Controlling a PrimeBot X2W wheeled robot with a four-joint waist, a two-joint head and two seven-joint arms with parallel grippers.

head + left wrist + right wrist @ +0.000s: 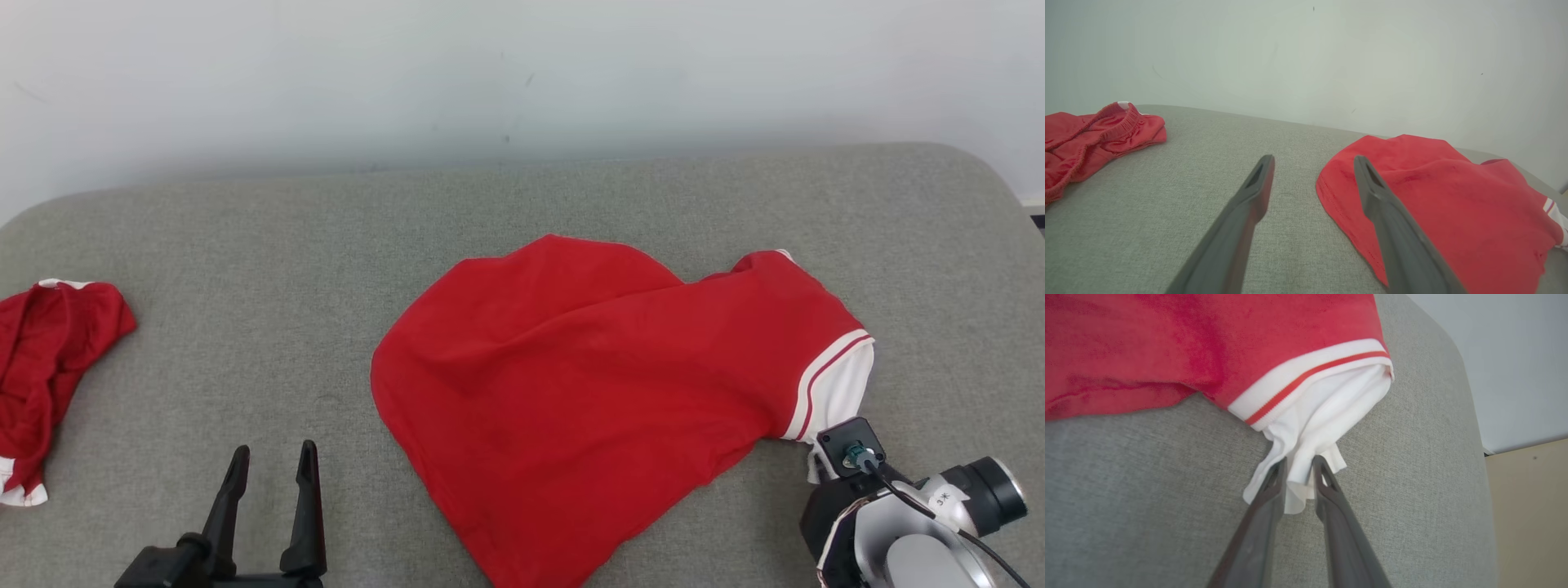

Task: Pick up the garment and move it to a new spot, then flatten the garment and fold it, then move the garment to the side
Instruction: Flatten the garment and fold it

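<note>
garment (pixel 588 384): red, laid crumpled right of middle on the grey cushion (pixel 245 245), reaching its near edge | right gripper (pixel 1299 462): fingers part-open around the garment's white sleeve cloth | left gripper (pixel 273 465): fingers held apart, nothing grasped, by near edge | second red garment (pixel 41 367): left edge

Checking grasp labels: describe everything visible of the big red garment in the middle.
The red garment looks like a soft knit top. It lies loosely bunched in broad folds, not flat, on the grey padded surface, right of centre. Its near-left edge shows a stitched hem. At its right end, a white band with a thin red stripe rims an opening. White fabric spills out of that opening and lies between the parted fingers of the right gripper.
</note>
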